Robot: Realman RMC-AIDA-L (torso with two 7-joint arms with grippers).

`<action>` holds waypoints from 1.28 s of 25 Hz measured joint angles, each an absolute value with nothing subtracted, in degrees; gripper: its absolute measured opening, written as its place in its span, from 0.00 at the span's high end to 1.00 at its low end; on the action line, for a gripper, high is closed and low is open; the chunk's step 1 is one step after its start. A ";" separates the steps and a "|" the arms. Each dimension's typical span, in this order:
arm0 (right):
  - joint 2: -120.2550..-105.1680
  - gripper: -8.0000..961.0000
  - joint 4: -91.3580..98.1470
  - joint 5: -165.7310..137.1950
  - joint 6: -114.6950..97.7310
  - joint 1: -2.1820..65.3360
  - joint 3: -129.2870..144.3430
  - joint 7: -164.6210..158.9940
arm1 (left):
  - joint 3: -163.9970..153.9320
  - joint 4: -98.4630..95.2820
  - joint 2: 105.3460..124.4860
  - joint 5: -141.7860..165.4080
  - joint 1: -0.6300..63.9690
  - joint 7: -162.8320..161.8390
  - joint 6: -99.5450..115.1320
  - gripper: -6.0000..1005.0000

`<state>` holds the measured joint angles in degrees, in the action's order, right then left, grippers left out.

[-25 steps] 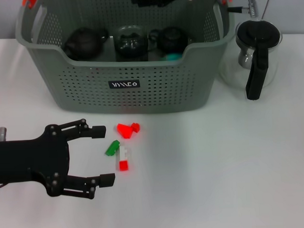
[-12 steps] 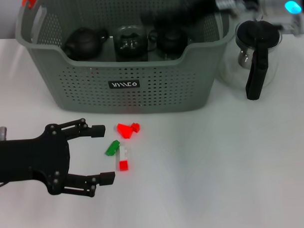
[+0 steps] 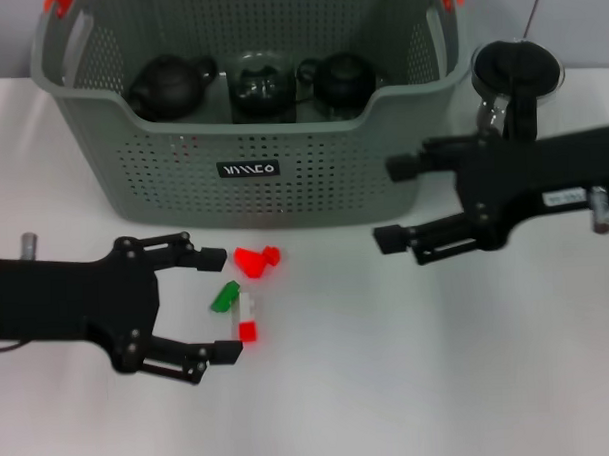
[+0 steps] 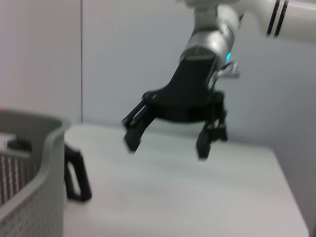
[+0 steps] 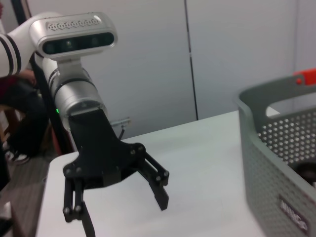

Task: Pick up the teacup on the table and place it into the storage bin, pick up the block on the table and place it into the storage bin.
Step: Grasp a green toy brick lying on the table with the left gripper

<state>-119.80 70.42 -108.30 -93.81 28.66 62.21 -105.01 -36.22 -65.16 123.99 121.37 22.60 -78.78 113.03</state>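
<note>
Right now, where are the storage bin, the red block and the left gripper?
storage bin (image 3: 183,197): head view, on its perforated front wall.
red block (image 3: 254,259): head view, on its top face.
left gripper (image 3: 221,304): head view, midway between its open fingertips.

black linkage end effector (image 3: 219,303), silver wrist, white arm, black bands
</note>
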 joint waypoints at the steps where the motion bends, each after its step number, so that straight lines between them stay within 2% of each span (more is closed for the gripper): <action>1: -119.79 0.03 70.26 -108.25 -93.85 28.18 61.15 -104.83 | -36.79 -65.53 123.96 123.12 23.57 -80.02 111.93 0.06; 5: -120.01 0.03 68.50 -107.98 -96.10 27.46 56.15 -103.38 | -39.05 -66.24 123.64 128.98 27.63 -83.86 108.92 0.06; 13: -119.32 0.03 65.93 -107.96 -97.90 28.03 52.96 -102.97 | -46.93 -68.96 122.32 139.20 31.28 -83.45 104.02 0.06; 19: -117.44 0.04 63.58 -108.44 -101.59 28.92 52.00 -103.74 | -55.91 -69.03 122.52 145.40 32.19 -82.43 98.32 0.06; 22: -117.03 0.04 61.06 -108.25 -102.35 29.38 48.58 -103.87 | -58.55 -69.41 122.85 146.81 32.76 -81.67 96.92 0.06; 32: -117.85 0.04 56.94 -108.07 -102.78 30.27 44.40 -103.19 | -66.39 -70.24 123.11 149.89 34.61 -80.58 92.02 0.07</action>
